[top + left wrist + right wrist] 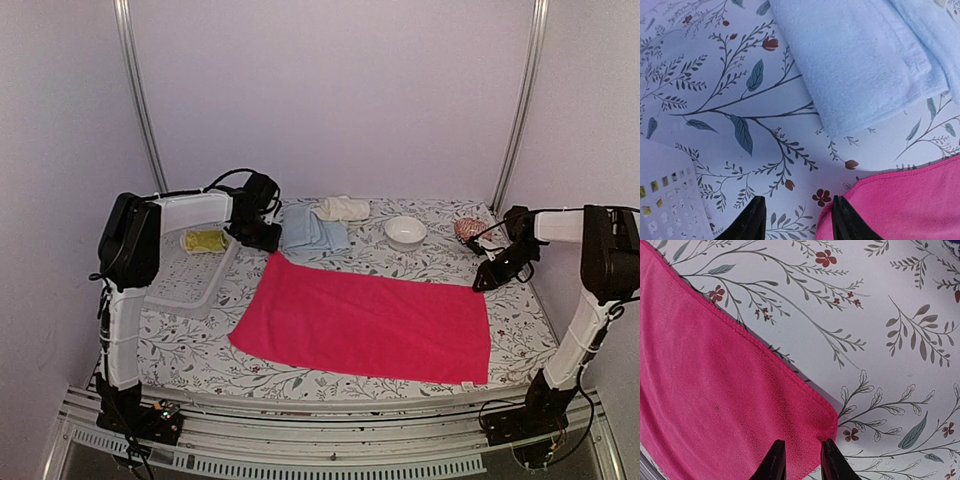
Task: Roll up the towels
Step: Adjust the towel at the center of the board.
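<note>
The left tool (799, 202) hangs low over the far left corner of the pink towel (365, 325), its fingers apart; in its wrist view the printed cover of the worktop (200, 345) shows between them and the towel's corner lies just at the right finger, not between the two. The right tool (802, 442) is at the far right corner of the same towel, its fingers only narrowly apart with the edge of the corner between them; whether they already pinch the cloth I cannot tell

The pink towel lies spread flat and unrolled in the middle of the worktop, its long sides running left to right. The light blue towel (315, 232) sits folded just beyond its far left corner, the cream towel (342, 208) lies bunched at the far edge beside the blue one, and the yellow-green towel (205, 241) lies in the tray (190, 285) on the left. A bowl (405, 231) stands far right of centre

I judge the step in hand to be taking hold of the pink towel's two far corners, so rolling has not begun. The next move calls for the left tool to shift slightly right so the corner sits between its fingers, then both tools to clamp and turn the far edge over toward the near side evenly, keeping the roll straight and clear of the blue towel
</note>
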Controlling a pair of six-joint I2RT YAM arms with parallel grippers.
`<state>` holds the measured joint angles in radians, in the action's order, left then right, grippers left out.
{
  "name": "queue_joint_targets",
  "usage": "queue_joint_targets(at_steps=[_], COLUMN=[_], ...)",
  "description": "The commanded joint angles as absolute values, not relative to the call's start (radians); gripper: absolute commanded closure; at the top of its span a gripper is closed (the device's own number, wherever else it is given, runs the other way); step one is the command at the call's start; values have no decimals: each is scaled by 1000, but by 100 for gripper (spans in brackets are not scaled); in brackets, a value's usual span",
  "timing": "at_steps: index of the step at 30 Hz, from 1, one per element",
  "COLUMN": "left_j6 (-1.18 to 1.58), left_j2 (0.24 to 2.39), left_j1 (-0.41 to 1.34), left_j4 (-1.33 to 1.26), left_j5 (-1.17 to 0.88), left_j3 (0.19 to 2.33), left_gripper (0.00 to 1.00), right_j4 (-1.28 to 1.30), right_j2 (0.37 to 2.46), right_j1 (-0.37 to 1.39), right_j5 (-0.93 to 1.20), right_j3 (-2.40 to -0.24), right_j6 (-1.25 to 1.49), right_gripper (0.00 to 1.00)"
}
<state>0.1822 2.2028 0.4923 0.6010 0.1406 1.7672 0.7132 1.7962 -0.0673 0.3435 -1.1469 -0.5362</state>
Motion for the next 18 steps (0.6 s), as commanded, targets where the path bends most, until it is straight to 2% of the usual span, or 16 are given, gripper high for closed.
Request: queue_joint_targets(at_steps=[1,6,9,11,18], left_j6=[198,190,186,183,169], left_j2=[2191,2180,2154,2148,2156], left_j1=[480,465,463,458,451], left_j4=[657,664,655,652,639], left_j5=[193,201,203,194,203], left_j3=[1782,1785,1759,1749,1739], left_gripper=[52,52,52,52,52], right_j4=[667,647,643,644,636], right_j2=[1820,1860,1878,1885,1921], right_j1=[-66,-66,-66,-66,-81], right_j5=[248,183,168,172,103], right_j3=[-1161,-1169,-1181,-1188,-1229], right_j6=[-509,-498,-494,-497,-509], right_gripper=[75,80,91,95,97])
